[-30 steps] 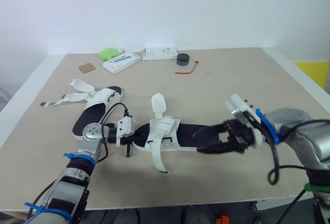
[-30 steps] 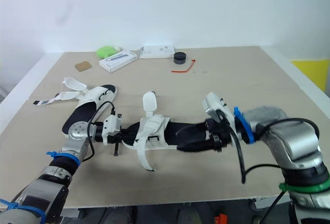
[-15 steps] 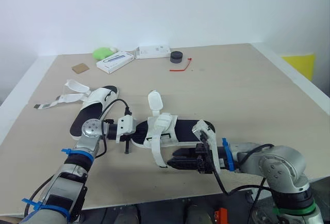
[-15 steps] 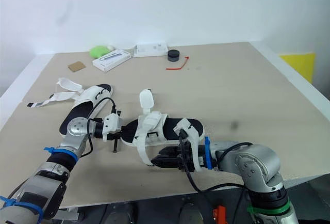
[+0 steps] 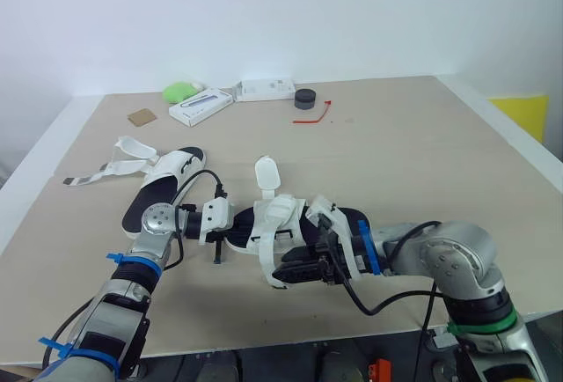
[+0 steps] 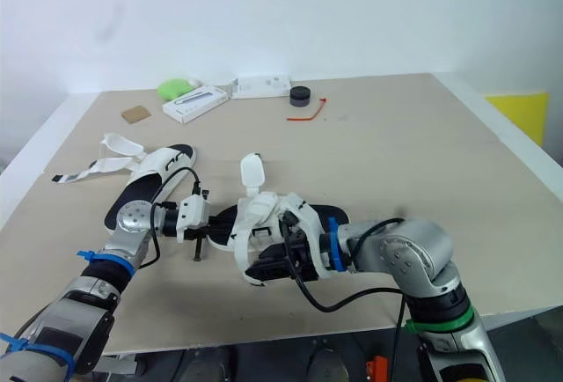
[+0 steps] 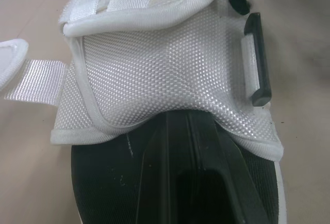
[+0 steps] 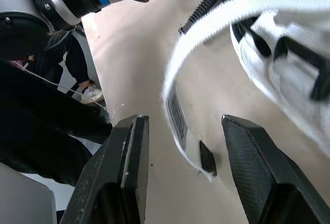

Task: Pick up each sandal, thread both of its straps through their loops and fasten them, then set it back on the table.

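A black-soled sandal (image 5: 339, 221) with white straps lies at the table's near middle. My left gripper (image 5: 230, 234) is shut on its toe end, and one black finger (image 7: 175, 182) lies on the insole under the white mesh upper (image 7: 165, 74). One loose white strap (image 5: 267, 266) hangs off the sandal's near side to the table. My right gripper (image 5: 295, 272) is open right at that strap, whose end (image 8: 178, 115) lies between the spread fingers (image 8: 126, 167). A second sandal (image 5: 167, 184) lies at the left with its straps (image 5: 130, 149) undone.
Along the table's far edge sit a green object (image 5: 180, 91), two white boxes (image 5: 204, 105) (image 5: 268, 90), a black round puck (image 5: 305, 99), a red tie (image 5: 318, 118) and a brown square (image 5: 141, 117). The table's front edge (image 5: 290, 342) runs close below both grippers.
My right arm has swept left from the sandal's heel end, along its near side, to the hanging strap. My left gripper stays on the toe end. The camera has shifted a little.
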{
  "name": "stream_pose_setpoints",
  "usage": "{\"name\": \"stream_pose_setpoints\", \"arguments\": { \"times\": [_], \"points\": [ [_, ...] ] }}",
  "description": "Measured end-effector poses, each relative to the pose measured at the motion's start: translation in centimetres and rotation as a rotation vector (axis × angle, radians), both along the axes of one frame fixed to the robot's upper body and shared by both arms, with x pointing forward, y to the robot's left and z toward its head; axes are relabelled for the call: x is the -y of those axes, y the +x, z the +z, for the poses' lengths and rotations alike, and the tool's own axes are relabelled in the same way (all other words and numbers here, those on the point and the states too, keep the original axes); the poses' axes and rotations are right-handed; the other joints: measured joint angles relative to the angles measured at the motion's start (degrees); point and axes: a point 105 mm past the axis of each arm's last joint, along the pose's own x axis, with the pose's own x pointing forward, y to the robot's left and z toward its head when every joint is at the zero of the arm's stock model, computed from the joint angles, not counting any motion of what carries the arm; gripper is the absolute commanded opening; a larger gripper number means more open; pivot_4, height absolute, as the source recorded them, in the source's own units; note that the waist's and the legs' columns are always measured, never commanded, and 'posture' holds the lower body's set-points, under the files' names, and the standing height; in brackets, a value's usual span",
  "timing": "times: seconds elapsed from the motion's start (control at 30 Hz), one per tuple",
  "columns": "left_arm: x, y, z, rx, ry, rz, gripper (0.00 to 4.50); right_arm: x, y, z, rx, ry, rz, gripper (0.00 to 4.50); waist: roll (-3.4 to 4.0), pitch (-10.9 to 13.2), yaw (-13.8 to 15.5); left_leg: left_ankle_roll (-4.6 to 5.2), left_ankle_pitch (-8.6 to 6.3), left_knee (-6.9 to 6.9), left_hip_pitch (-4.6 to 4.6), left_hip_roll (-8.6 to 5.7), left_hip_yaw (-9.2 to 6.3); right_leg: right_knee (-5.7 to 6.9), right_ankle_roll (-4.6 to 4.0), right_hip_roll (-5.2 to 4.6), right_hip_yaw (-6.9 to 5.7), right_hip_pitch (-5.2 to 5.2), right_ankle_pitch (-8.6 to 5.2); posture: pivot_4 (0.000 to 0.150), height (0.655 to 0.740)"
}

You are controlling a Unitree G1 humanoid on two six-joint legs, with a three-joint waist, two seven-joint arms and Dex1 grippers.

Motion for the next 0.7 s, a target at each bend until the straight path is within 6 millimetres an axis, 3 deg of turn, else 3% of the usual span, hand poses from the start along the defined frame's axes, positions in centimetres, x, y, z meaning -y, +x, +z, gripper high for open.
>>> {"name": "stream_pose_setpoints", "arguments": {
  "times": [0.7],
  "points": [
    [0.1,0.0,-0.1,-0.002,-0.002,0.002,0.0,-1.8,1.1,0.4,-0.055,-0.036,-0.001,2.48,0.02,-0.03,0.55,0.01,0.01,0.0,0.04,0.0,0.03,0.17,0.01,-0.01,0.0,-0.04,0.01,0.15,0.74]
  ]
}}
